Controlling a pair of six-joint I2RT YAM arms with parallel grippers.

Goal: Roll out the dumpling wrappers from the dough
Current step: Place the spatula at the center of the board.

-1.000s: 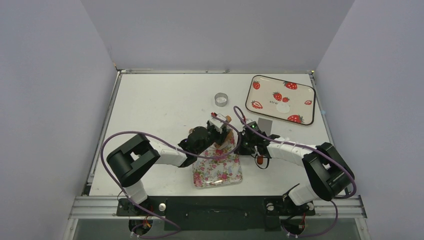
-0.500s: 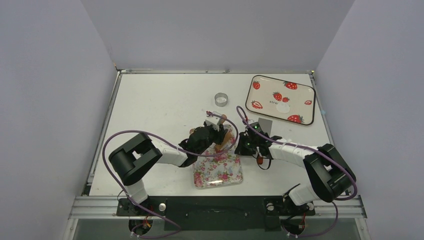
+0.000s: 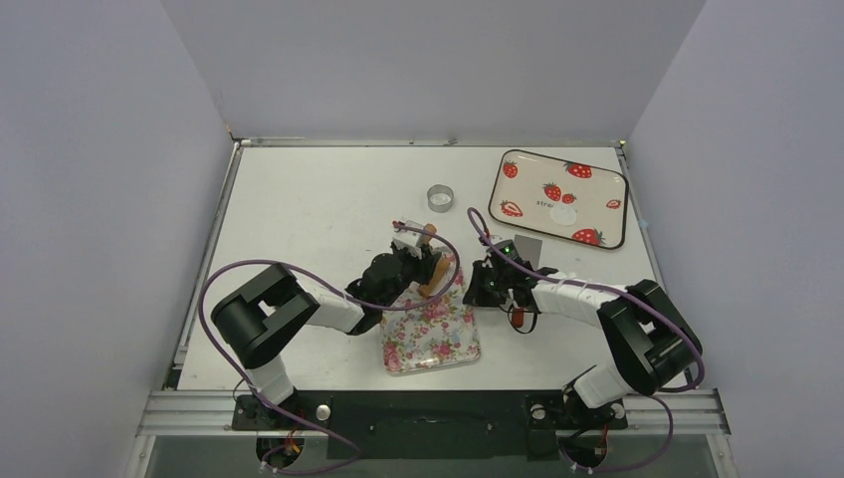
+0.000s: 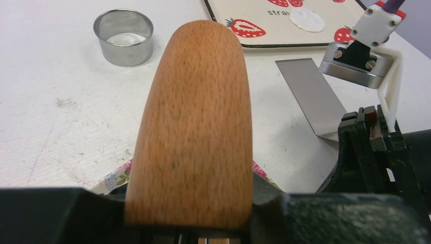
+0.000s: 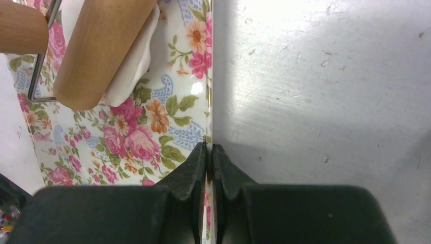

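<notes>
The right gripper (image 5: 209,152) has its fingers (image 5: 185,170) pressed almost together. Only the thin right-hand rim of the floral tray (image 5: 152,127) is pinched between the tips. Just ahead of those tips and off to their left, the barrel of the wooden roller (image 5: 99,51) lies across the dough (image 5: 134,58). The dough is a white flattened patch on the tray, and its edge shows beside the barrel's end. To the right of the fingers is bare, scuffed table (image 5: 325,91).

The left gripper (image 3: 420,269) is clamped on the roller's handle. In its wrist view the fingers (image 4: 56,213) sit at a middling spread on either side of the wood, which fills the gap and runs straight out ahead of them (it hides most of what lies under it, so the dough cannot be seen from here). Beyond the handle's tip, ahead and to the left, stands the silver metal ring (image 4: 123,36). Ahead and to the right lies the strawberry tray (image 4: 264,33), with one dumpling wrapper (image 4: 307,20) flat on it. Nearer, to the right of the handle, the spatula blade (image 4: 310,94) lies flat on the table. The right gripper's black body stands close on that side, just beside the blade's near end. A corner of the floral tray peeks out below the handle on the left.
</notes>
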